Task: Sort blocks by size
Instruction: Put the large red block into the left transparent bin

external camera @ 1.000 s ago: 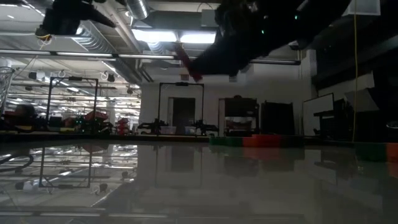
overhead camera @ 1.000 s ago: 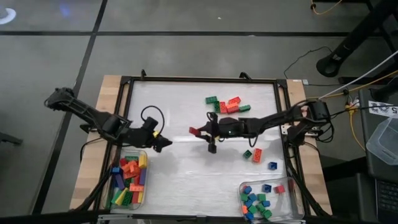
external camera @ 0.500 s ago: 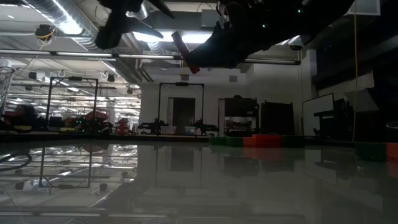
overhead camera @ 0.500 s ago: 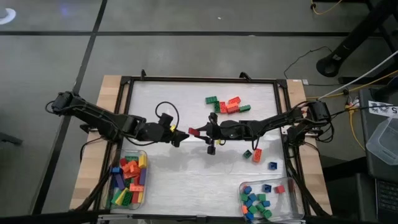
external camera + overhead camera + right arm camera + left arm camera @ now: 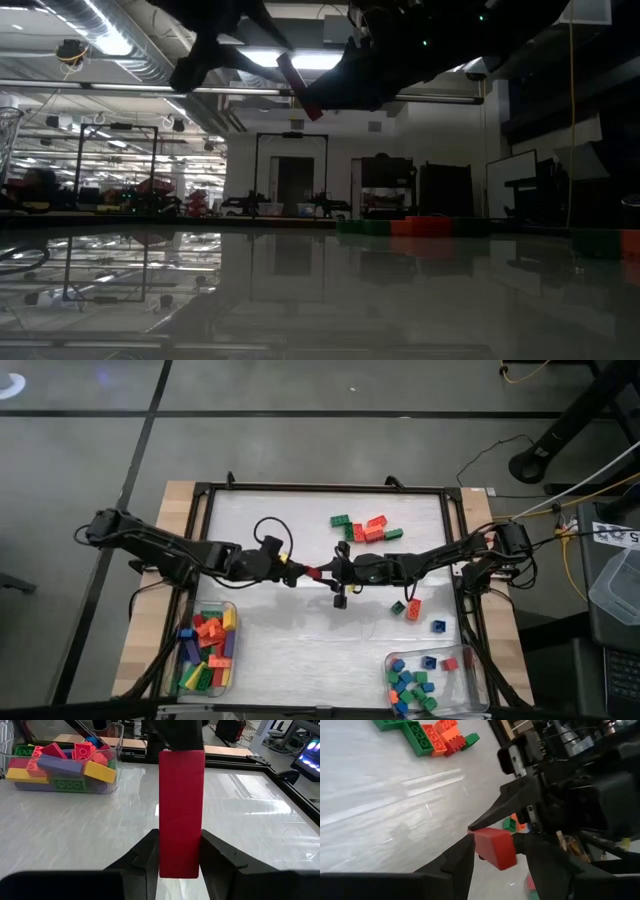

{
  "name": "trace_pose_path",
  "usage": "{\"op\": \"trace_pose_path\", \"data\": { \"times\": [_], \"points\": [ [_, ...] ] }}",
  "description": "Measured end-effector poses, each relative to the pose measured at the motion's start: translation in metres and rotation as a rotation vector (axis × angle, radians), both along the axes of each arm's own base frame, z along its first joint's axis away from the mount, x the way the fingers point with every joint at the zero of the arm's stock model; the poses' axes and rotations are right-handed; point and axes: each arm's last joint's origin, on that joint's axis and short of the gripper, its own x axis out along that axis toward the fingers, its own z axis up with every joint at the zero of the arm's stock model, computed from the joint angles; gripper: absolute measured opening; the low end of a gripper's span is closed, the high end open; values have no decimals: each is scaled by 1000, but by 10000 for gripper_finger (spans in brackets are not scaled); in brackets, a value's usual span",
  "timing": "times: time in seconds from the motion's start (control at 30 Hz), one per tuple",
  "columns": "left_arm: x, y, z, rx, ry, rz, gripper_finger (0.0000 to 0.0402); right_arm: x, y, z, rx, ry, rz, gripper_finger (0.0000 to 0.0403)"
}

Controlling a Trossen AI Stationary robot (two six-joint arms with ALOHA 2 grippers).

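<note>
High view, table (image 5: 300, 650): both arms meet above its middle, mid-air.
Tray of long blocks (image 5: 228, 610): near left corner, on the left arm's side.
Loose blocks (image 5: 365, 528): far centre, untouched.
Right gripper (image 5: 322, 572): clamped on one end of the long red block (image 5: 312, 572).
Red block, axis: runs arm to arm; free end points at the left gripper (image 5: 297, 573).
Left gripper: fingers spread either side of that free end, not pinching yet, judging by the left wrist view.
Next: likely a handover to the left arm.
</note>
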Motion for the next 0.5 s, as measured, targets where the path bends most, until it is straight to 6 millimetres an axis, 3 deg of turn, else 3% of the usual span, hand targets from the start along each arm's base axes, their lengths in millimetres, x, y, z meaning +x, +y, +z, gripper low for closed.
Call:
{"op": "trace_pose_path", "data": {
  "times": [0.5],
  "points": [
    [13,3,-12,-3,20,-7,162,-1,0,-1,19,11,-7,119]
  ]
}}
